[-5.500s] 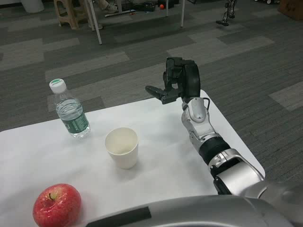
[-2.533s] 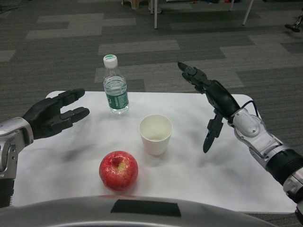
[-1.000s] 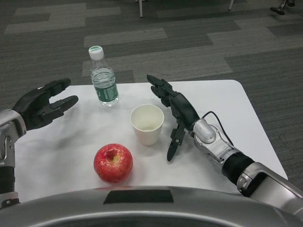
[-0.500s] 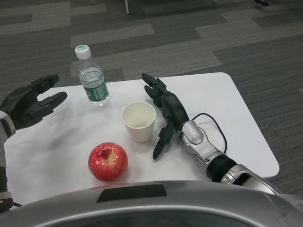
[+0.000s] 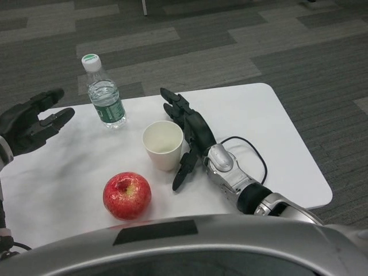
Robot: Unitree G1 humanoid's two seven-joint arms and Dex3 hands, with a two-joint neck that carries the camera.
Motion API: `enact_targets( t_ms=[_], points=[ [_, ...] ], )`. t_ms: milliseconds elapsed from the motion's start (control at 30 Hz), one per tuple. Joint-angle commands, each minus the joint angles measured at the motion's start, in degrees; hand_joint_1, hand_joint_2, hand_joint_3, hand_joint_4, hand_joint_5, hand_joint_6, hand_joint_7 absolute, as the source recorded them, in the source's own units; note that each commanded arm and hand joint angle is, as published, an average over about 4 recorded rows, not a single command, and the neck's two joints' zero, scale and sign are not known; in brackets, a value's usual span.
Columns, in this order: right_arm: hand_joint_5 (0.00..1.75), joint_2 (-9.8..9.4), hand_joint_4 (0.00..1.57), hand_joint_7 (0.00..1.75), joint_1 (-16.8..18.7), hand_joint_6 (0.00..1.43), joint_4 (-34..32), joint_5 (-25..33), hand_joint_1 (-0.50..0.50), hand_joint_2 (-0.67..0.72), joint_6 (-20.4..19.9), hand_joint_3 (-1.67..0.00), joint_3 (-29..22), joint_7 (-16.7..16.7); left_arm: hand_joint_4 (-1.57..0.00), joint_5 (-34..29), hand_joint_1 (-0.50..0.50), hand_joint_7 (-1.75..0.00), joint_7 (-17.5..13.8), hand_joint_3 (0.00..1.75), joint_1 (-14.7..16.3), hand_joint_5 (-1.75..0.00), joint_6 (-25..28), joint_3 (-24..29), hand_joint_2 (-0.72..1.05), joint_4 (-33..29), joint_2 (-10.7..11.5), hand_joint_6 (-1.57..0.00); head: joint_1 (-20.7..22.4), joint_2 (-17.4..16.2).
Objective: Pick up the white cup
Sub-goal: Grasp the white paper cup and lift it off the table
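Observation:
The white cup [image 5: 163,145] stands upright and empty near the middle of the white table [image 5: 270,132]. My right hand [image 5: 187,135] is open just to the cup's right, its fingers spread behind and beside the cup, the thumb pointing down near the cup's base. I cannot tell whether it touches the cup. My left hand [image 5: 29,123] hovers open at the table's left edge, far from the cup.
A clear water bottle [image 5: 104,95] with a green label and white cap stands behind the cup to the left. A red apple [image 5: 127,195] lies in front of the cup. A black cable [image 5: 247,158] loops beside my right wrist. Grey carpet lies beyond the table.
The camera has swung and dipped, shifting the whole scene. My right hand has come in from the right, closing most of the gap to the cup. The left hand has stayed open.

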Motion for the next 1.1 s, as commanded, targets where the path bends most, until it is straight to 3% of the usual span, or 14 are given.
enact_targets(
  t_ms=[33, 400, 567, 700, 767, 833, 900, 967, 1067, 1100],
  points=[
    [0.00, 0.39, 0.00, 0.14, 0.98, 0.00, 2.26, 0.13, -0.46, 0.60, 0.48, -0.08, 1.04, -0.20, 0.00, -0.52, -0.50, -0.14, 0.05, 0.26, -1.33, -0.10, -0.68, 0.24, 0.87, 0.87, 1.11, 0.00, -0.40, -0.22],
    [0.00, 0.74, 0.00, 0.14, -0.29, 0.00, 4.44, 0.02, -0.45, 0.46, 0.40, -0.14, 3.81, -0.11, 0.00, -0.37, -0.50, -0.14, 0.08, 0.26, -2.43, -0.10, -0.68, -0.35, 0.87, 2.52, 1.88, 0.00, -1.23, -1.35],
    [0.00, 0.70, 0.00, 0.21, -0.25, 0.00, 4.46, -0.04, -0.40, 0.19, 0.26, -0.52, 3.64, -0.11, 0.00, -0.46, -0.50, -0.14, 0.08, 0.26, -2.38, -0.10, -0.77, -0.97, 0.87, 2.61, 2.58, 0.00, -0.48, -1.35],
    [0.41, 0.35, 0.01, 0.65, -0.07, 0.06, 4.41, -0.04, -0.33, 0.03, 0.13, -0.71, 3.77, -0.11, 0.00, -0.63, -0.50, -0.14, 0.08, 0.26, -1.64, -0.10, -1.38, -1.10, 0.87, 2.43, 2.85, 0.00, -0.41, -1.01],
    [0.63, 0.26, 0.09, 0.86, -0.07, 0.22, 4.46, -0.04, -0.29, -0.08, 0.13, -0.77, 3.68, 0.46, 0.00, -0.90, -0.50, -0.14, 0.08, 0.26, -1.15, -0.10, -1.64, -1.32, 0.87, 2.35, 2.98, 0.00, -0.66, -0.68],
    [0.85, -0.13, 0.24, 1.12, -0.07, 0.52, 4.59, -0.06, -0.23, -0.16, 0.02, -0.81, 3.39, 1.56, 0.00, -1.40, -0.50, -0.14, 0.10, 0.26, -0.71, -0.10, -1.69, -1.67, 0.87, 2.30, 3.24, 0.00, -0.49, 0.02],
    [1.07, -1.10, 0.54, 1.43, 0.11, 0.95, 4.61, -0.11, -0.19, -0.16, -0.17, -0.87, 3.28, 2.09, 0.00, -1.71, -0.50, -0.14, 0.14, 0.26, -0.41, -0.10, -1.95, -1.84, 0.87, 2.30, 3.46, 0.00, 0.05, 0.67],
    [1.28, -1.87, 0.86, 1.62, 0.24, 1.24, 4.68, -0.13, -0.17, -0.16, -0.28, -0.95, 3.15, 2.31, 0.00, -1.77, -0.50, -0.14, 0.16, 0.26, -0.32, -0.10, -2.24, -1.89, 0.89, 2.35, 3.50, 0.00, 0.58, 1.00],
    [1.53, -2.29, 1.31, 1.68, 0.17, 1.36, 5.82, -0.13, -0.17, -0.16, -0.31, -1.09, 2.45, 4.61, 0.00, -1.75, -0.50, -0.14, 0.16, 0.26, -0.32, -0.10, -2.35, -1.82, 0.96, 2.35, 3.39, 0.00, 1.35, 1.43],
    [1.55, -2.33, 1.35, 1.68, 0.15, 1.38, 6.17, -0.13, -0.17, -0.16, -0.31, -1.11, 2.14, 5.38, 0.00, -1.73, -0.50, -0.14, 0.16, 0.26, -0.32, -0.10, -2.35, -1.80, 0.96, 2.35, 3.33, 0.00, 1.28, 1.38]
  ],
)
